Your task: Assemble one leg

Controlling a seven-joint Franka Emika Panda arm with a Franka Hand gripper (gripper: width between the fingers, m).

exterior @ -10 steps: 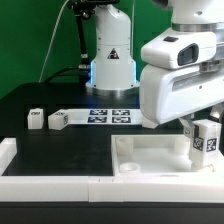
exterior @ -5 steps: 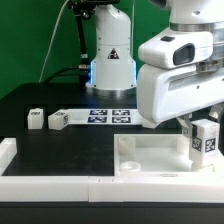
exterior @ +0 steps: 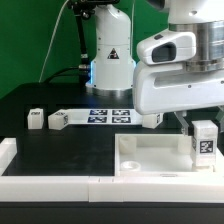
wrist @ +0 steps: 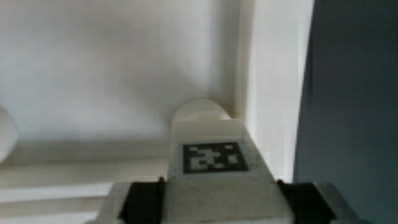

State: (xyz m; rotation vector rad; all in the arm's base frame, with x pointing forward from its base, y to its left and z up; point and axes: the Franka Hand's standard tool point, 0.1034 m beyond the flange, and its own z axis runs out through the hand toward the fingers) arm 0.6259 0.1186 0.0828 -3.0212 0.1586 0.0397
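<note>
My gripper point(exterior: 204, 128) is shut on a white leg point(exterior: 204, 143) with a black-and-white tag, holding it upright over the right part of the large white tray-like part point(exterior: 150, 152). In the wrist view the leg point(wrist: 215, 160) sits between my two dark fingers point(wrist: 143, 202), its far end close to the tray's raised rim point(wrist: 276, 90). Two more legs point(exterior: 36, 119) point(exterior: 57, 119) lie on the black table at the exterior view's left.
The marker board point(exterior: 105, 116) lies behind the tray near the robot base point(exterior: 110, 60). A white L-shaped fence point(exterior: 40, 182) runs along the table's front and left edge. A round socket point(exterior: 128, 166) shows in the tray's near left corner.
The gripper has turned with the leg, which is still at the same height over the tray. The other legs have not moved.
</note>
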